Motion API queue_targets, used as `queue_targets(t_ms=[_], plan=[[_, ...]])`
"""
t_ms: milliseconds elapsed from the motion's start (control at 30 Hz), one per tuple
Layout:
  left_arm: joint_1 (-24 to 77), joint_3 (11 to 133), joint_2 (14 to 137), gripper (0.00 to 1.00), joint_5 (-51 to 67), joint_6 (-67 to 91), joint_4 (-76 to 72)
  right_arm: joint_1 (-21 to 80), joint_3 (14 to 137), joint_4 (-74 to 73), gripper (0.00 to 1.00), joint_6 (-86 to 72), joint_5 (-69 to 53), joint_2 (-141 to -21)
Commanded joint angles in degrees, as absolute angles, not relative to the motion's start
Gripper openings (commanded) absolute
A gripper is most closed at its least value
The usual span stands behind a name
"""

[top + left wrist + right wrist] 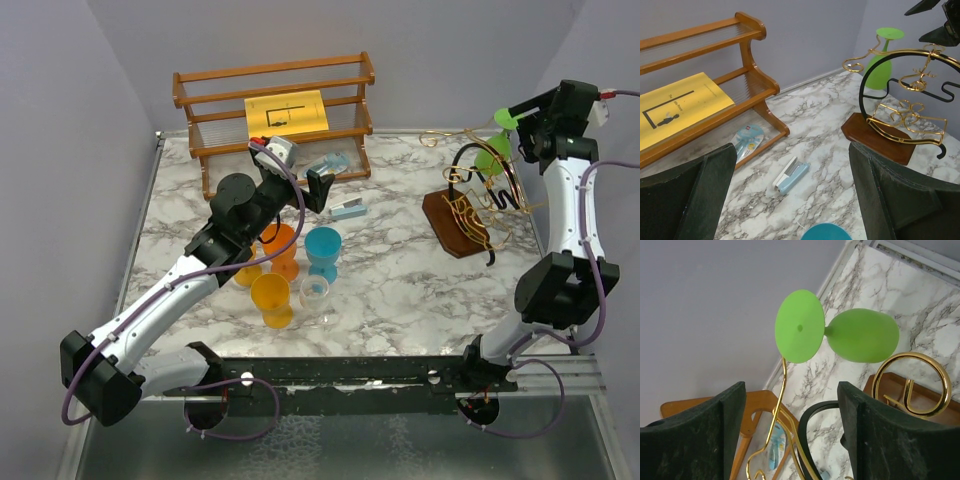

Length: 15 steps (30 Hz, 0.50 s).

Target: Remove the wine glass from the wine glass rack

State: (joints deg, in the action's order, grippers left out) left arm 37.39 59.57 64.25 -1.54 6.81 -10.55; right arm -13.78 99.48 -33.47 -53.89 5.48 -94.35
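Observation:
A green wine glass (496, 148) hangs upside down from the gold wire arm of the wine glass rack (470, 205), which has a dark wooden base at the table's right. The glass also shows in the left wrist view (882, 62) and in the right wrist view (840, 334), foot toward the camera. My right gripper (520, 122) is open, just right of the glass foot, with the jaws apart and nothing between them (790, 432). My left gripper (300, 175) is open and empty above the cups at centre left.
A slatted brown shelf (275, 110) with a yellow sheet stands at the back. Orange cups (277, 245), a blue cup (323, 248), a yellow cup (271, 298) and a clear cup (315, 293) stand mid-table. A light-blue stapler (349, 210) lies near the shelf.

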Motion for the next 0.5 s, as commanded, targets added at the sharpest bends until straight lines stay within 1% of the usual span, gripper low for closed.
queue_targets(t_ms=[0,200,433,467], plan=[[36.7,59.5,64.5,0.97,0.0,7.4,-12.3,-14.5,102.5,-35.3,0.71,-57.3,4.6,-96.7],[36.6,59.5,64.8,0.97,0.1,7.6,-12.4,-14.7,104.8,-38.0,0.59,-60.2,6.8,-99.6],[36.2,59.6,65.0,0.97,0.4,7.8,-12.4,-14.7,106.6,-39.3,0.53,-63.5,8.8,-102.4],[36.1,59.7,65.1,0.97,0.4,7.9,-12.4,-14.7,106.6,-39.2,0.51,-64.0,8.9,-102.5]])
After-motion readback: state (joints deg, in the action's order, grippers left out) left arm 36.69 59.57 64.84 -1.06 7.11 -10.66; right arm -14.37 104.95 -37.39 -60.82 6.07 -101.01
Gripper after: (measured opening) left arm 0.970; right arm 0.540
